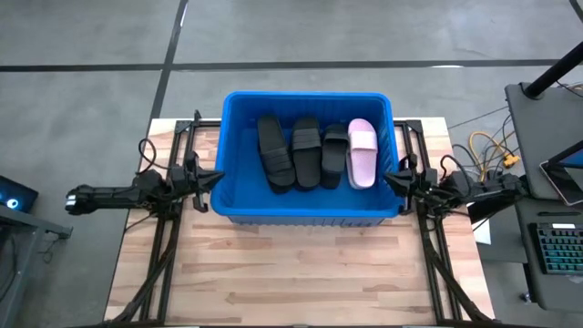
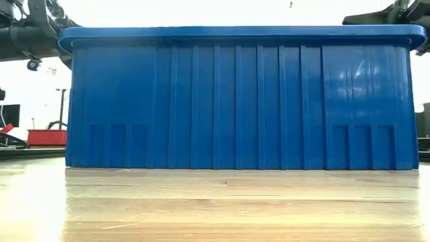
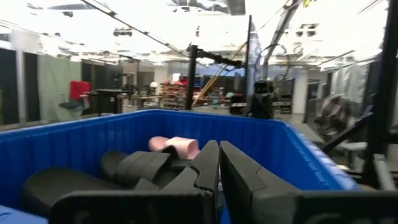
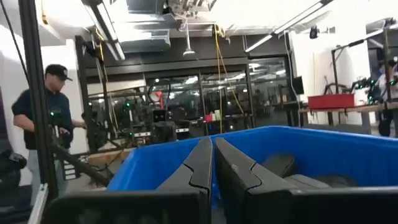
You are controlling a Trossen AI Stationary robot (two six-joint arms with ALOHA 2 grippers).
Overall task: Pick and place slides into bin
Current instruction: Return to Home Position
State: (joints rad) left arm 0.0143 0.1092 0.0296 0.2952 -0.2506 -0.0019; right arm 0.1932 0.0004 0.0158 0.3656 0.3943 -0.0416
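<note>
The blue bin (image 1: 239,202) stands at the back of the wooden table. It also shows in the low view (image 2: 235,101). Three black slides (image 1: 274,150) (image 1: 306,150) (image 1: 334,148) and one pale pink slide (image 1: 362,151) lie side by side on the bin's floor. My left gripper (image 1: 215,179) is shut and empty, just outside the bin's left wall. My right gripper (image 1: 388,176) is shut and empty, just outside the bin's right wall. The left wrist view shows the black slides (image 3: 134,167) and the pink slide (image 3: 175,146) past my left gripper (image 3: 219,163).
Bare wooden table lies in front of the bin (image 1: 301,273). Dark arm frames run along the table's left (image 1: 159,246) and right (image 1: 437,255) sides. A person (image 4: 46,118) stands in the room beyond the table. A side desk with a keyboard (image 1: 556,251) stands to the right.
</note>
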